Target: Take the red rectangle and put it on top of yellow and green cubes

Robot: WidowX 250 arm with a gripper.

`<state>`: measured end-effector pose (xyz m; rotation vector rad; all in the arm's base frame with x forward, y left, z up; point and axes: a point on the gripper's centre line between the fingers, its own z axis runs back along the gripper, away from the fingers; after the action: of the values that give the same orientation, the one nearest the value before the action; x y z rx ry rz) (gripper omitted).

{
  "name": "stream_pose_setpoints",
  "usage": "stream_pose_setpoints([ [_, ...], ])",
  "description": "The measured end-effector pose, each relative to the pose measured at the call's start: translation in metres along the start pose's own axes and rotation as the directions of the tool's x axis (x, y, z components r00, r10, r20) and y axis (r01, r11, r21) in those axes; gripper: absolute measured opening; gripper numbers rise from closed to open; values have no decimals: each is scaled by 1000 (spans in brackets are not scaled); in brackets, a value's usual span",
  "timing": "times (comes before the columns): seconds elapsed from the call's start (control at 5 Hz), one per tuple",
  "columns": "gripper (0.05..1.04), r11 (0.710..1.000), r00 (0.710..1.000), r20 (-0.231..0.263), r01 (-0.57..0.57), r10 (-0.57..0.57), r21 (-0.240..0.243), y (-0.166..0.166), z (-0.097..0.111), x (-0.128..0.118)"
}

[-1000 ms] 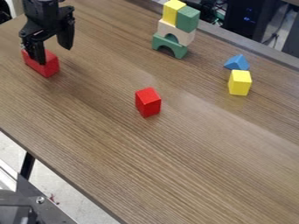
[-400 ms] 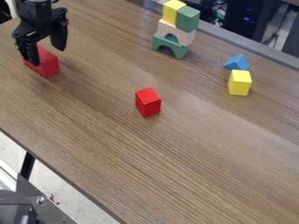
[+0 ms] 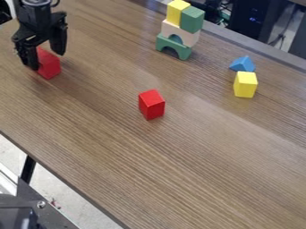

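Observation:
At the upper left my gripper (image 3: 45, 61) hangs low over the red rectangle (image 3: 49, 64), its fingers apart, one on either side of the block. The near finger hides the block's left part. Farther right, at the top, the yellow cube (image 3: 174, 12) and the green cube (image 3: 192, 19) sit side by side on a stack, above a cream block (image 3: 187, 37) and a green arch (image 3: 173, 46).
A shorter red block (image 3: 151, 105) stands mid-table. Toward the right are another yellow block (image 3: 245, 84) and, just behind it, a blue triangle (image 3: 243, 64). The brown table (image 3: 179, 165) ends in a slanting edge at the lower left.
The gripper has moved slightly left and down around the red rectangle. The blocks have kept their places.

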<state>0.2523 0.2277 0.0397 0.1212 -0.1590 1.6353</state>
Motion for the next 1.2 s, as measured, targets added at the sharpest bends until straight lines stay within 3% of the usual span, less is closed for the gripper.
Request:
stream_pose_setpoints([
  [0.2, 676, 1000, 1000, 3, 7, -7, -8, -5, 1, -1],
  [0.4, 550, 999, 1000, -21, 21, -22, -29, -14, 4, -14],
  [0.6, 550, 990, 994, -28, 106, -109, -95, -41, 26, -47],
  [1.0, 550, 931, 959, 18, 279, -283, -234, -90, 91, -114],
  [1.2, 550, 919, 956, 14, 284, -291, -273, -106, 118, -133],
])
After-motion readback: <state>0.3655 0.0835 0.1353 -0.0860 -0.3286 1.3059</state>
